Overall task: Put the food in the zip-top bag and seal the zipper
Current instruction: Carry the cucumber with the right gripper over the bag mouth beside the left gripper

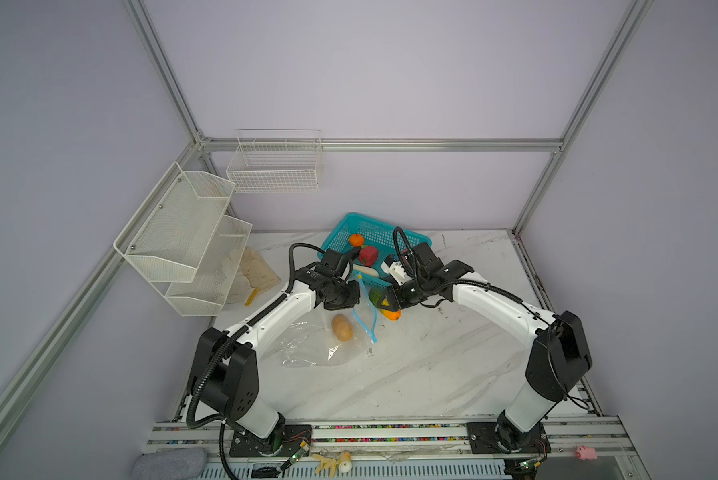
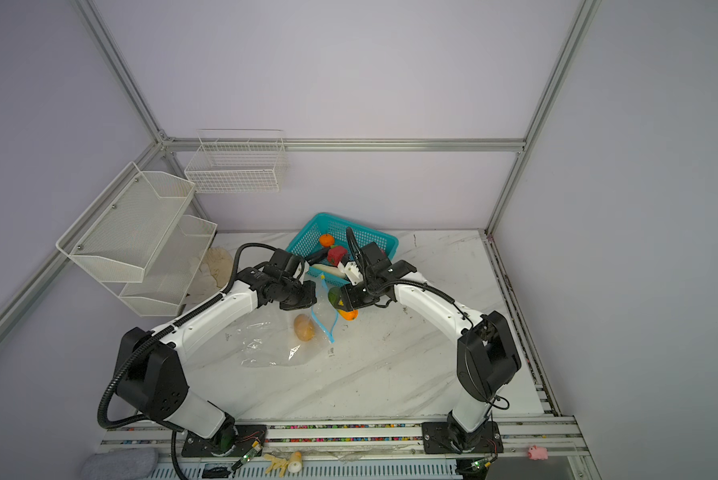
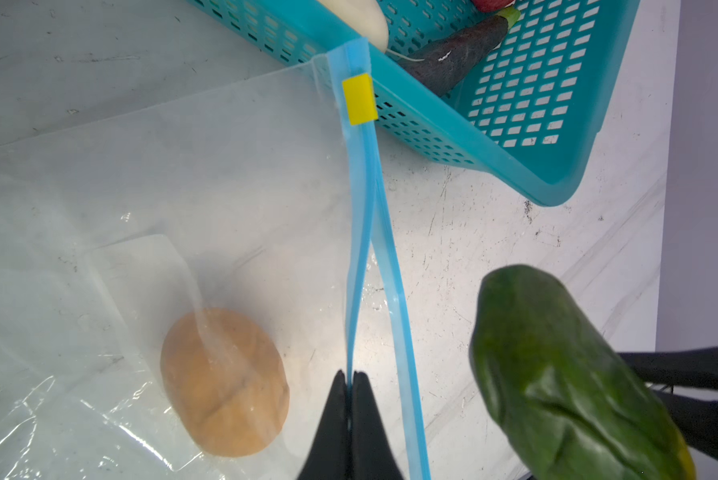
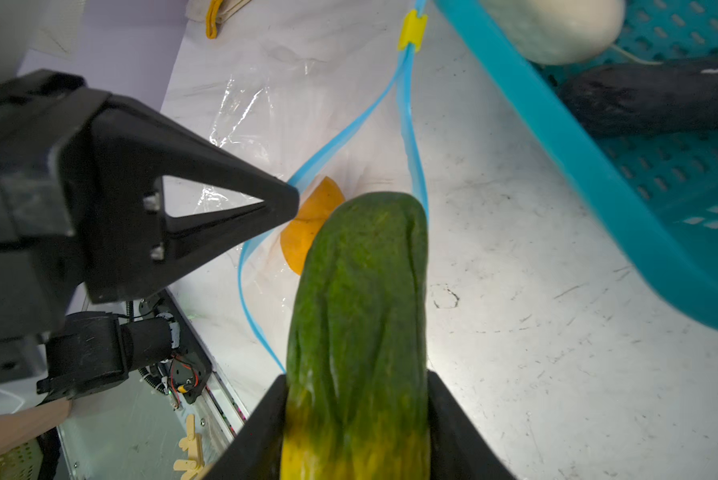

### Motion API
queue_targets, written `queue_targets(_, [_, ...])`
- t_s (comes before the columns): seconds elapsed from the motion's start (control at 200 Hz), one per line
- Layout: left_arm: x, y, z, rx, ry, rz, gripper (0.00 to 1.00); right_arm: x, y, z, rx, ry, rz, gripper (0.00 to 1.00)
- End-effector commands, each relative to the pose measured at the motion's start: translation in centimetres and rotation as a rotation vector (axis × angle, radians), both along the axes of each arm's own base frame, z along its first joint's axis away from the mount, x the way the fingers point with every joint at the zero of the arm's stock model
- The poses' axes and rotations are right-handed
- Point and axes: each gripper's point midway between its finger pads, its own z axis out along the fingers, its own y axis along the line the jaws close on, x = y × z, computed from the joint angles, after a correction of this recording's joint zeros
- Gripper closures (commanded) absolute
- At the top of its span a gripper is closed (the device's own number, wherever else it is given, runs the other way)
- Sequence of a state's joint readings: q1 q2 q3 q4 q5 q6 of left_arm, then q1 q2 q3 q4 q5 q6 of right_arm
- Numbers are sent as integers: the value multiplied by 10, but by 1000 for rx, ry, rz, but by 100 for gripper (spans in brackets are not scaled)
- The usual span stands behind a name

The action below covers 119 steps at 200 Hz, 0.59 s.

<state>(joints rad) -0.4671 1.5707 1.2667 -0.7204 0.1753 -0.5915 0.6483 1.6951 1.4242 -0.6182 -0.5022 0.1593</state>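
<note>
Two pieces of food are outside the teal basket [image 1: 337,232] in both top views. A tan toy potato [image 1: 341,327] lies inside the clear zip-top bag [image 1: 307,347] on the marble table [image 1: 432,374]. A green toy vegetable [image 1: 375,296] with a yellow-orange end is carried by the right gripper [image 1: 389,309] just beside the bag's mouth. The basket holds an orange toy mandarin [image 1: 356,240], a red piece [image 1: 368,255] and a white toy radish [image 1: 365,271]. In the left wrist view the left gripper [image 3: 351,380] is pinched tight on one strip of the light-blue zipper [image 3: 359,249], holding it apart from the other strip so the mouth gapes. The yellow slider [image 3: 359,99] sits at the far end beside the basket's wall, and a dark purple toy eggplant [image 3: 457,58] lies in the basket next to the radish. In the right wrist view the right gripper's jaws are clamped on the vegetable's yellow end. Its green tip is at the open mouth, with the potato just beyond.
</note>
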Motion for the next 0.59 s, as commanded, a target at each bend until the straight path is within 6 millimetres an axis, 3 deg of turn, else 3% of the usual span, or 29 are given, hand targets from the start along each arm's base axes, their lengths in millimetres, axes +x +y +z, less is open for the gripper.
queue_targets(0.0, [10,-9,40,-64,-93,-3,100,-7,10,-7,25,21,56,52])
queue_targets(0.215, [7,-7,39,-64,-92,3,100,-10,19,-22,25,41,80,52])
queue_targets(0.59, [5,-9,45,-74,-100,1,100,5,41,-38,50,38,81,53])
